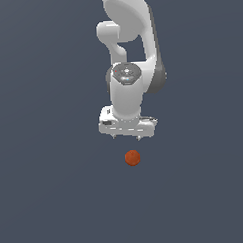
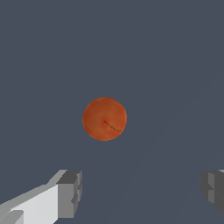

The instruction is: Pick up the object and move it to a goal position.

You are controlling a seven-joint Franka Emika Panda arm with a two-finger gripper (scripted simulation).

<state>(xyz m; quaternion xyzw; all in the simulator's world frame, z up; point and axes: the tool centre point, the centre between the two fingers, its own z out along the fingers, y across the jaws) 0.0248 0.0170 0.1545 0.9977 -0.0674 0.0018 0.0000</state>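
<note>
The object, a small orange-red ball (image 1: pixel 132 157) (image 2: pixel 104 118), lies on the dark grey floor. In the exterior view my white gripper (image 1: pixel 126 137) hangs above and just behind it, fingers pointing down, apart from the ball. The wrist view shows the two grey fingertips (image 2: pixel 70 192) set wide, with my gripper (image 2: pixel 142 190) open and nothing between them. The ball sits ahead of the fingers, not between them, and is narrower than the gap.
A plain dark grey floor (image 1: pixel 51 186) spreads around the ball on every side. The white arm (image 1: pixel 130 53) rises behind the gripper.
</note>
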